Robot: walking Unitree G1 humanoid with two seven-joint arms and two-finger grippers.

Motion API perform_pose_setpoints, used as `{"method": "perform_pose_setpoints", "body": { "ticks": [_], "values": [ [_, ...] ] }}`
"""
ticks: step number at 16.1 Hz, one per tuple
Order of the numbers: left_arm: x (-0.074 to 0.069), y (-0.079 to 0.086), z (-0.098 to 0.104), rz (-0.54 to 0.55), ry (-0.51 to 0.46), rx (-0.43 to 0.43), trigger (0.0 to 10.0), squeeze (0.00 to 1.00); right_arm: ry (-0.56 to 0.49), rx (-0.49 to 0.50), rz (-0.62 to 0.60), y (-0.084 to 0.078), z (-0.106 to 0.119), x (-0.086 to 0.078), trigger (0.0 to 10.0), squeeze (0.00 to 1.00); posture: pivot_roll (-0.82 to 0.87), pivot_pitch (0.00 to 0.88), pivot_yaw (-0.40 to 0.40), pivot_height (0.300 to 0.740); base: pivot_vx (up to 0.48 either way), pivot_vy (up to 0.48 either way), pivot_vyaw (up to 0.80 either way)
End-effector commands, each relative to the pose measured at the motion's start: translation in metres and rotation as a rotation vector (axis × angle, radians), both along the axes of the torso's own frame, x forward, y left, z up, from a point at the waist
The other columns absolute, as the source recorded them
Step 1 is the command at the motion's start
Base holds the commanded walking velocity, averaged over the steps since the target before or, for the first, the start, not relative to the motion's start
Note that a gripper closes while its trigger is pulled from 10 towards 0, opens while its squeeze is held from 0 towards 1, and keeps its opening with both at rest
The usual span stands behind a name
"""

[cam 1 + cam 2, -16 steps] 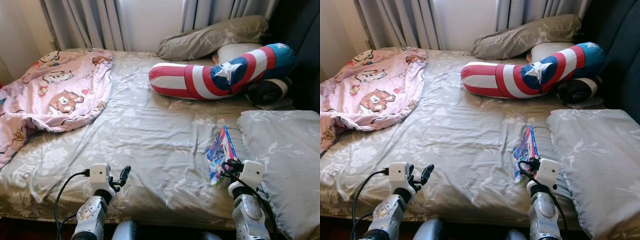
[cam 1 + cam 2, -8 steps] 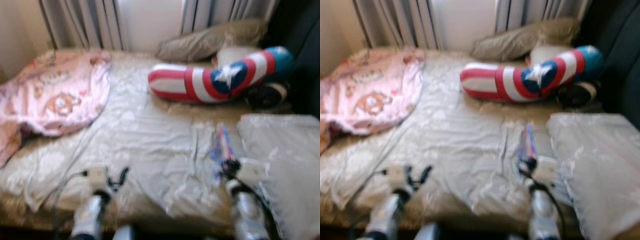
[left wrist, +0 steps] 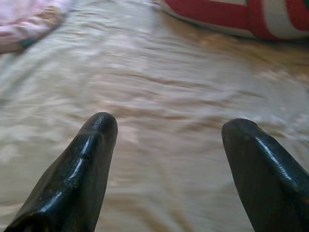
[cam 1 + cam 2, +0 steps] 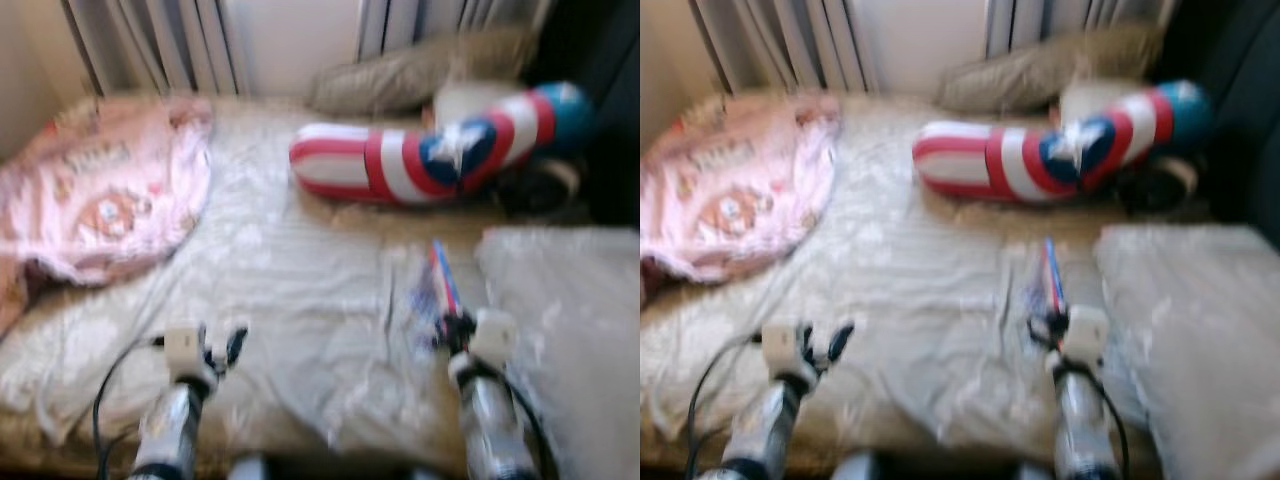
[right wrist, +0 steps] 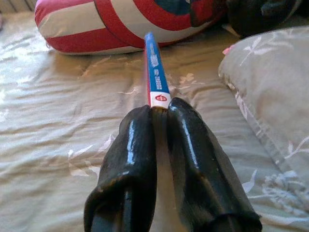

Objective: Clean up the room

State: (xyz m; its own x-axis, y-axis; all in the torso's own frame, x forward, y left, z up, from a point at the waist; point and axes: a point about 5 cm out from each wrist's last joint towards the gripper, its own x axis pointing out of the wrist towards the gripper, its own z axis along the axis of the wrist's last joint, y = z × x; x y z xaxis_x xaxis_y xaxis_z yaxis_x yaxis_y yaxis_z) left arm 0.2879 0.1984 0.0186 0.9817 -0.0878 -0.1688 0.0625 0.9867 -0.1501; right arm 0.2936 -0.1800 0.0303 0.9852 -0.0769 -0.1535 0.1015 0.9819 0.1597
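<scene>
A thin, colourful book (image 5: 155,72) with a blue and red spine stands on edge above the grey floral bed sheet (image 4: 300,270). My right gripper (image 5: 159,108) is shut on its near end, and the book (image 4: 441,285) points away toward the striped bolster. In the head view the right gripper (image 4: 452,325) is low at the right of the bed. My left gripper (image 3: 169,128) is open over bare sheet with nothing between its fingers, low at the left (image 4: 225,345).
A red, white and blue striped bolster (image 4: 420,160) lies across the far side of the bed. A pink cartoon blanket (image 4: 100,190) is heaped at the left. One grey pillow (image 4: 570,320) lies at the right, another (image 4: 410,85) by the curtains.
The views have blurred and shifted as the camera moved. The book has turned from being held tilted above the sheet to standing edge-on in the right gripper.
</scene>
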Motion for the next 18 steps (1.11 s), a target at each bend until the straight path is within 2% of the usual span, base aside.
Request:
{"method": "perform_pose_setpoints", "body": {
  "ticks": [1, 4, 7, 11, 12, 14, 15, 18],
  "values": [
    [-0.002, -0.007, -0.004, -0.018, 0.014, -0.017, 10.0, 0.0, -0.01, 0.005, -0.01, -0.006, 0.002, 0.002, 10.0, 0.0, 0.01, 0.0, -0.016, 0.632, 0.0, 0.0, 0.0],
    [-0.003, -0.003, -0.002, -0.019, 0.004, -0.009, 10.0, 0.0, 0.007, 0.105, -0.062, -0.011, 0.006, 0.014, 10.0, 0.0, 0.03, 0.0, -0.005, 0.632, 0.0, 0.0, 0.0],
    [-0.008, 0.006, -0.004, -0.027, 0.01, 0.017, 10.0, 0.0, 0.031, 0.215, -0.065, -0.006, 0.01, 0.026, 10.0, 0.0, 0.08, 0.014, 0.029, 0.632, 0.0, 0.0, 0.0],
    [-0.016, 0.023, 0.0, -0.036, -0.006, 0.059, 10.0, 0.0, 0.0, 0.425, -0.078, -0.004, 0.022, 0.043, 10.0, 0.0, 0.13, 0.045, 0.069, 0.632, 0.0, 0.0, 0.0],
    [-0.019, 0.027, 0.0, -0.041, -0.008, 0.07, 10.0, 0.0, -0.022, 0.522, -0.083, -0.004, 0.027, 0.047, 10.0, 0.0, 0.15, 0.05, 0.078, 0.632, 0.0, 0.0, 0.0],
    [-0.024, 0.031, 0.001, -0.048, -0.009, 0.083, 10.0, 0.0, -0.034, 0.564, -0.084, -0.006, 0.031, 0.051, 10.0, 0.0, 0.17, 0.054, 0.087, 0.632, 0.0, 0.0, 0.0],
    [-0.031, 0.037, 0.0, -0.048, -0.004, 0.094, 10.0, 0.0, -0.043, 0.601, -0.123, -0.012, 0.032, 0.052, 10.0, 0.0, 0.18, 0.059, 0.099, 0.632, 0.0, 0.0, 0.0],
    [-0.046, 0.041, -0.005, -0.06, 0.022, 0.107, 10.0, 0.0, 0.006, 0.618, -0.234, -0.033, 0.018, 0.04, 10.0, 0.0, 0.2, 0.076, 0.111, 0.632, 0.0, 0.0, 0.0]
  ]
}}
